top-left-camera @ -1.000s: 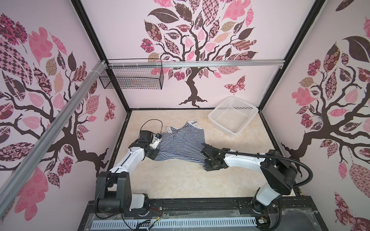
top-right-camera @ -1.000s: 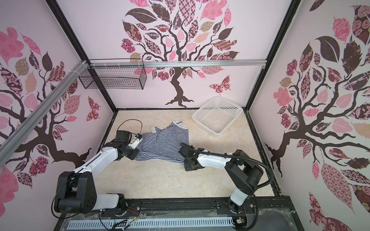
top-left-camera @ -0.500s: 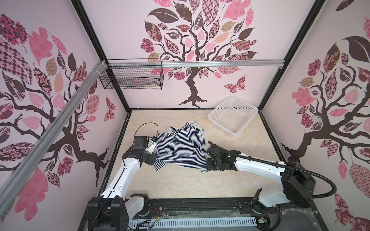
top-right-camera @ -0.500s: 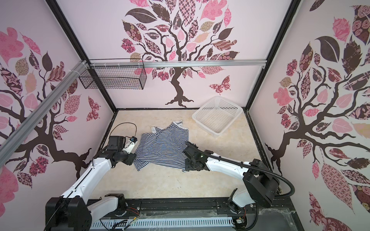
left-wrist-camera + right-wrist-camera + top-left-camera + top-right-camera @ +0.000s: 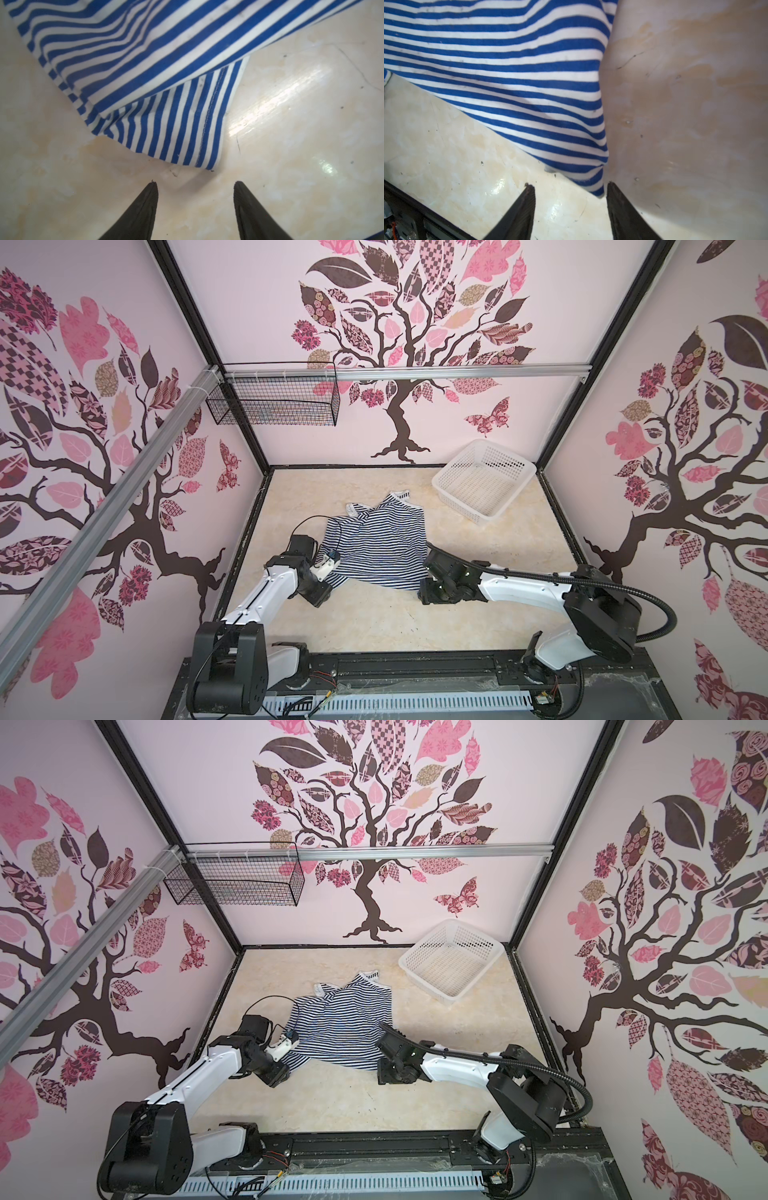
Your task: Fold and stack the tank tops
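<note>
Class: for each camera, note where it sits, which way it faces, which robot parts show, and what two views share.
Both top views: high above the robot's base, facing down at table, tank top, basket; left arm and right arm show.
Left wrist: on the left arm, facing past the open left end effector at a tank top corner.
Right wrist: on the right arm, past the open right end effector at another corner.
Shared: both wrist views show the tank top.

white plastic basket (image 5: 484,481), black wire basket (image 5: 272,404)
</note>
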